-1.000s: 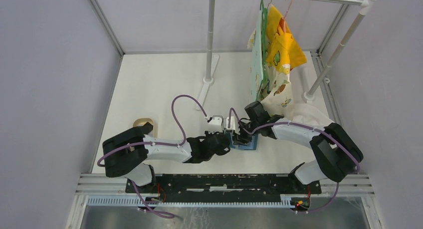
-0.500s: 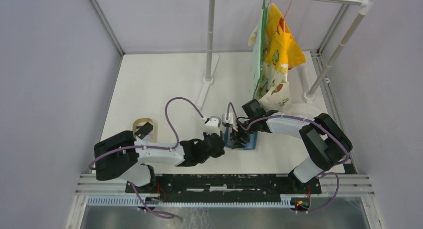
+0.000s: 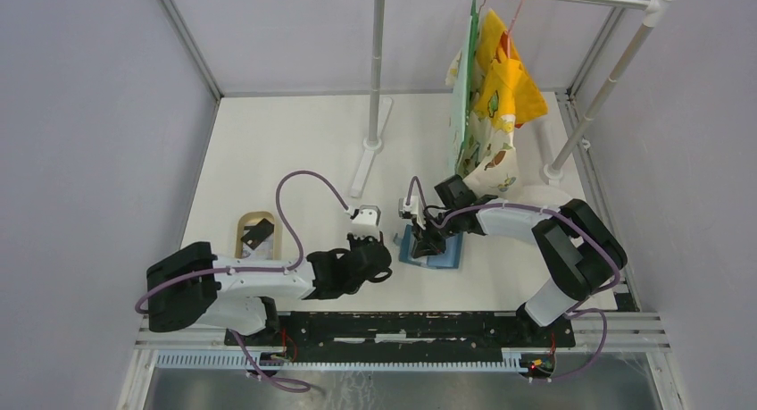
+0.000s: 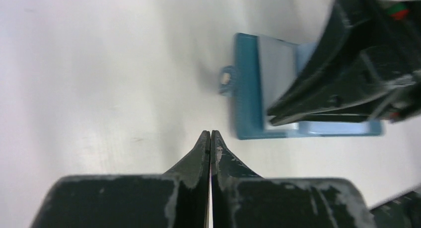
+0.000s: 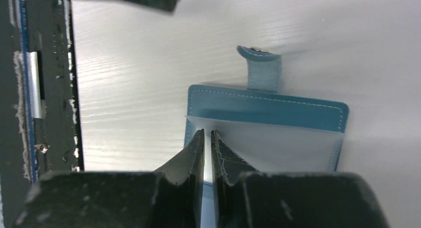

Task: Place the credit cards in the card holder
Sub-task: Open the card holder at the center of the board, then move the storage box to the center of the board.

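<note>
Card holder [image 5: 268, 109] lies flat, its strap tab [image 5: 263, 69] seemingly pointing left.

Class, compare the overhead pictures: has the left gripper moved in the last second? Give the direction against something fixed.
Yes. Against the fixed tan tray, the left gripper has drawn back leftward toward it, away from the card holder.

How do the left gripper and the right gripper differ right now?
The left gripper is shut tight on nothing; the right gripper shows a thin slit between its jaws. The left gripper hangs over bare table beside the card holder; the right gripper's tips are at the card holder's pale inside, though a pinch cannot be confirmed. Both are dark and scuffed.
</note>
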Controlling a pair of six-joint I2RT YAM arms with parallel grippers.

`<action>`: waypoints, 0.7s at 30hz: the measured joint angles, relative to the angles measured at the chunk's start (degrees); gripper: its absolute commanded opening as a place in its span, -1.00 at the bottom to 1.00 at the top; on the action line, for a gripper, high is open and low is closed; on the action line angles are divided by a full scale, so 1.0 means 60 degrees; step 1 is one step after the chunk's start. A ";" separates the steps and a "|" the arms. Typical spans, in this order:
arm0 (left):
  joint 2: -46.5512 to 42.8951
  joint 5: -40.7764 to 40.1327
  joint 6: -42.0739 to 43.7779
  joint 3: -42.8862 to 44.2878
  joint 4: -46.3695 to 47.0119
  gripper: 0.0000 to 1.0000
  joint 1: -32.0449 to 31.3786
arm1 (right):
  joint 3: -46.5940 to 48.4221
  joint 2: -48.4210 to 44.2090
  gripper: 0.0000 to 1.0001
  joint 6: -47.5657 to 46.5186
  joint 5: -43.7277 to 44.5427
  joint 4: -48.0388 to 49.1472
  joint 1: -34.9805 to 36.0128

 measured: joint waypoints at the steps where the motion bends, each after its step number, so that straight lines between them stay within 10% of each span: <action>1: -0.0026 -0.0350 -0.0033 0.0127 -0.0539 -0.76 0.0000 | 0.0000 0.0000 -0.75 0.0058 0.0080 0.0066 -0.0011; 13: -0.0095 -0.3971 -0.2998 0.1982 -0.7257 0.32 0.0980 | -0.0004 -0.0022 -0.74 0.0342 0.1104 0.0488 -0.0062; 21: -0.2535 -0.3577 -0.2182 0.0900 -0.6932 0.99 0.4266 | -0.0004 -0.0022 -0.74 0.0335 0.1166 0.0481 -0.0066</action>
